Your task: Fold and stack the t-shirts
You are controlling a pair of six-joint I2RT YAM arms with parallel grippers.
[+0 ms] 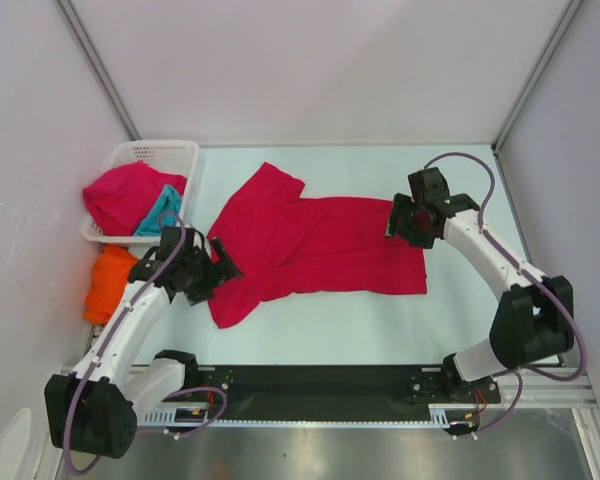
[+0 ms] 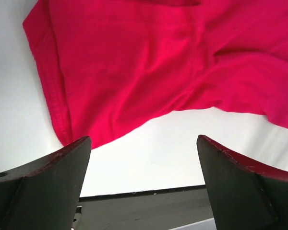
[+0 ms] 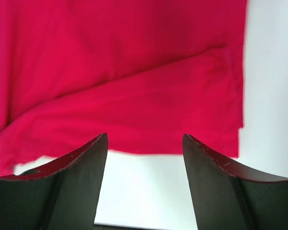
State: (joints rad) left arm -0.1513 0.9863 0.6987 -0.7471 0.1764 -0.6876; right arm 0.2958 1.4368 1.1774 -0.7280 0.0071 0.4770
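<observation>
Left gripper (image 1: 220, 268) stood wide, empty, beside the crimson t-shirt (image 1: 310, 240) near the table's (image 1: 380, 325) left edge. Right gripper (image 1: 393, 216) gaped likewise, tilted down.

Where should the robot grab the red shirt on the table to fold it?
Probably the red t-shirt's straight hem edge beside the right gripper, coming in from the bare table on the right. That edge lies flat and free, so a finger could slide under.

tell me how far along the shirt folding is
Early: nothing is stacked yet. One crimson t-shirt lies laid out on the table, left fingers and right fingers open at its ends, holding nothing. A second crimson t-shirt and the teal t-shirt sit bunched in the basket, the orange t-shirt beside it.
</observation>
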